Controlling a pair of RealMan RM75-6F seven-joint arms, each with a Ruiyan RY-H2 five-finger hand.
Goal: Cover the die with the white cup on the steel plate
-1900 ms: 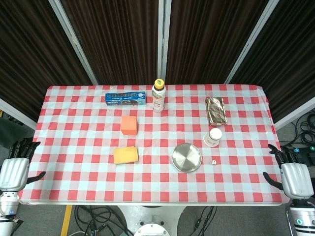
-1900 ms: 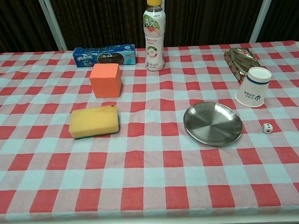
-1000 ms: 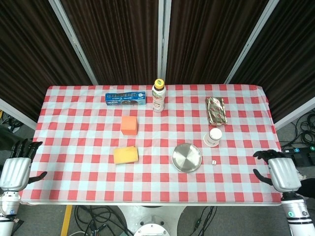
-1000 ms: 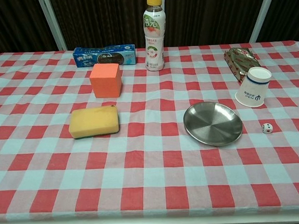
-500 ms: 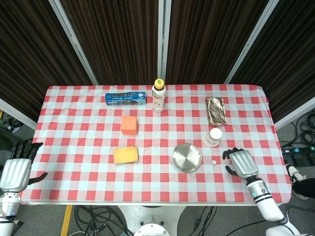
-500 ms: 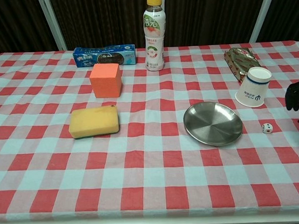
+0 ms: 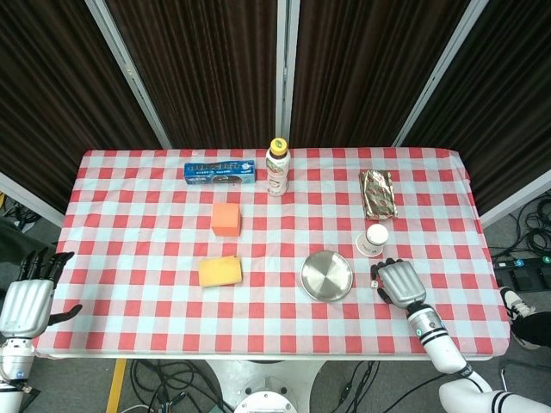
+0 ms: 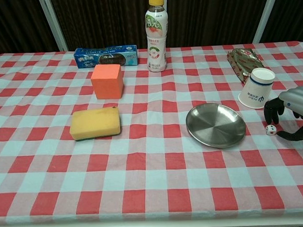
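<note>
Die (image 8: 271, 129) sits on the checked tablecloth (image 8: 143, 168) right of the table's centre, just right of the steel plate (image 8: 215, 124) and not on it. My right hand (image 8: 289, 115) is down over that spot with its dark fingers (image 8: 271, 112) curled toward the die, fingertips right at it; from the chest view the thumb comes in low from the right side, but I cannot tell whether the fingers are actually touching or pinching the die. In the head view the same hand (image 7: 396, 281) covers most of the die and only a white speck shows at its left.

White cup (image 8: 259, 88) stands just behind the hand, upside down with its open mouth on the table, with blue print on its side. The plate lies bare beside it, toward the middle of the table.

My left hand (image 7: 27, 297) hangs off the left edge near the front corner, fingers spread and holding nothing.

Elsewhere I see a yellow sponge (image 8: 95, 123) left of centre, an orange block (image 8: 107, 80) behind it, a blue box (image 8: 105, 56) and a drink bottle (image 8: 156, 33) along the back edge, and a foil packet (image 8: 243, 60) toward the back right corner.
</note>
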